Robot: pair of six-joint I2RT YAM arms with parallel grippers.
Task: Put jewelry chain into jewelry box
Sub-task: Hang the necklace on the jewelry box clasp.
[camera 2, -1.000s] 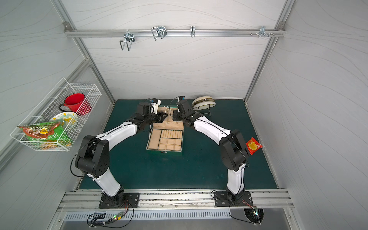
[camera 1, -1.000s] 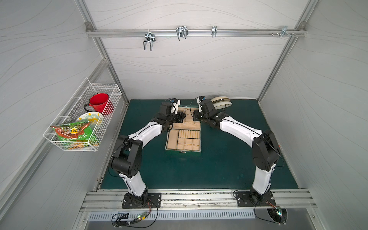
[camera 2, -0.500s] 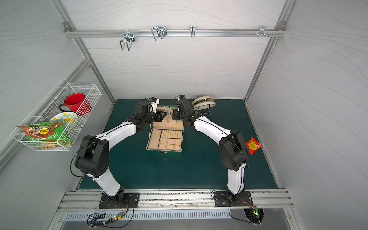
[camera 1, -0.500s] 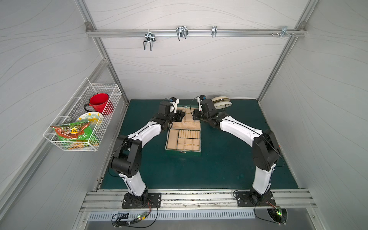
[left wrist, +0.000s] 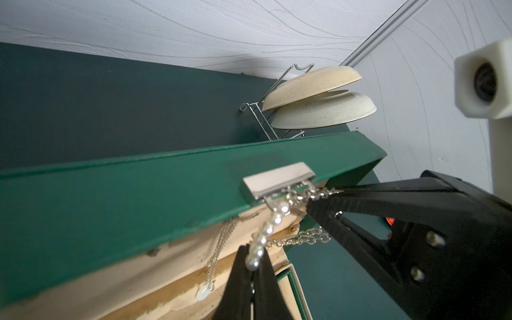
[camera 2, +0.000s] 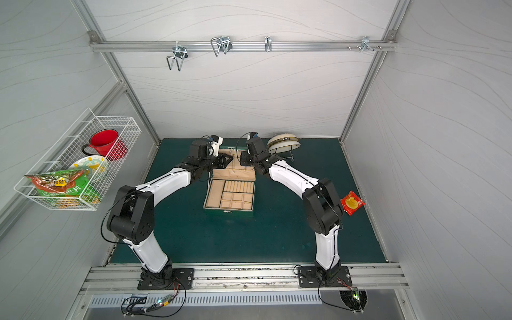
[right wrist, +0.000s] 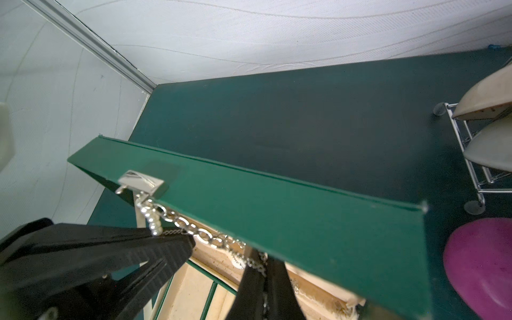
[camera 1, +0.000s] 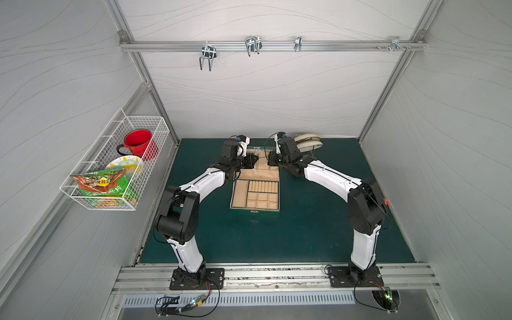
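One dark green mat (camera 1: 304, 235) as work surface, white panel walls (camera 1: 249, 105) around, hook rail (camera 1: 277, 49) up top, wire basket (camera 1: 149, 130) on side wall. Mid-mat: jewelry box (camera 1: 255, 214) open, lid (right wrist: 277, 210) raised. Wrist views give detail top views can't: left gripper (left wrist: 255, 267) pinched shut on pearl strand (left wrist: 266, 230); right gripper (right wrist: 263, 273) clamped on jewelry chain (right wrist: 194, 232), which hangs under lid edge from near clasp (right wrist: 141, 181). Seen clearly in a top view only: red packet (camera 2: 352, 203); on right wrist only: magenta thing (right wrist: 482, 266).

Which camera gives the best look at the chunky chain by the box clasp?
The right wrist view: the chain runs link by link from the clasp to the right tool. The left wrist view shows only a few links. In both top views it is too small to tell.
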